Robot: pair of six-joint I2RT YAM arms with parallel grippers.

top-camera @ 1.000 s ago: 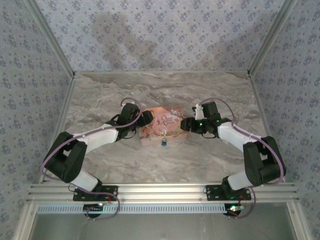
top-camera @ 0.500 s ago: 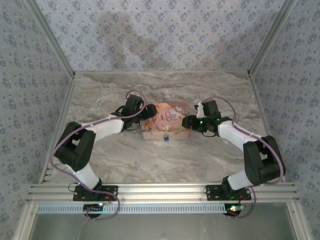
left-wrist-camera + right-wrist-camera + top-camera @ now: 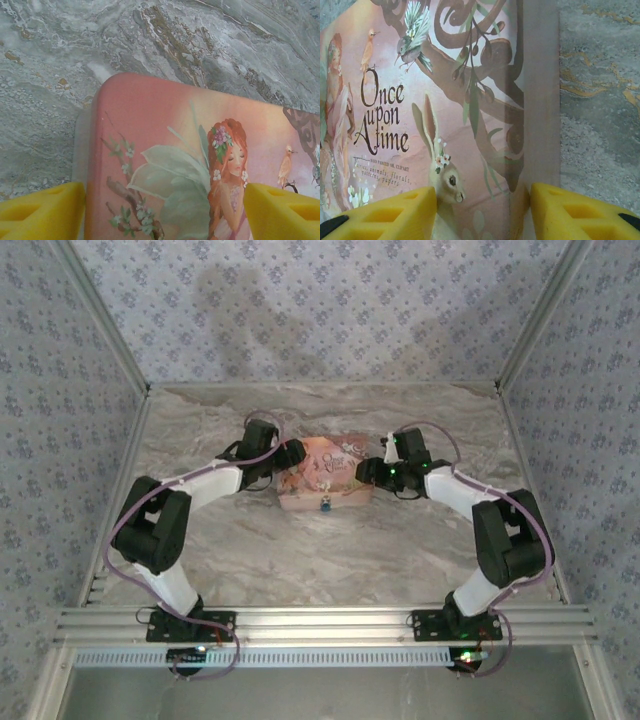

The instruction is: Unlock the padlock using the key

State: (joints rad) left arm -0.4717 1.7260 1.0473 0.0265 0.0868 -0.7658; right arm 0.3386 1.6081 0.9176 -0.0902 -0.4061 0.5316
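The padlock (image 3: pixel 326 507) is a tiny blue thing hanging at the front edge of the pink picture-printed box (image 3: pixel 330 478) in the middle of the table. The key is out of view. My left gripper (image 3: pixel 290 458) is at the box's left end. Its yellow fingers (image 3: pixel 40 212) stand wide apart, one outside the box's (image 3: pixel 160 130) edge and one over the lid. My right gripper (image 3: pixel 366 472) is at the right end. One of its fingers (image 3: pixel 575 212) is by the box's (image 3: pixel 445 90) side wall, the other over the rabbit picture. I cannot tell whether either gripper touches the box.
The marble tabletop (image 3: pixel 330 560) has patterned walls on three sides. A metal rail (image 3: pixel 320 620) runs along the near edge by the arm bases. Open marble lies in front of and behind the box.
The box, with the padlock on it, has slid a little toward the back of the table. Both grippers moved with it, and the left arm's elbow swung toward the centre.
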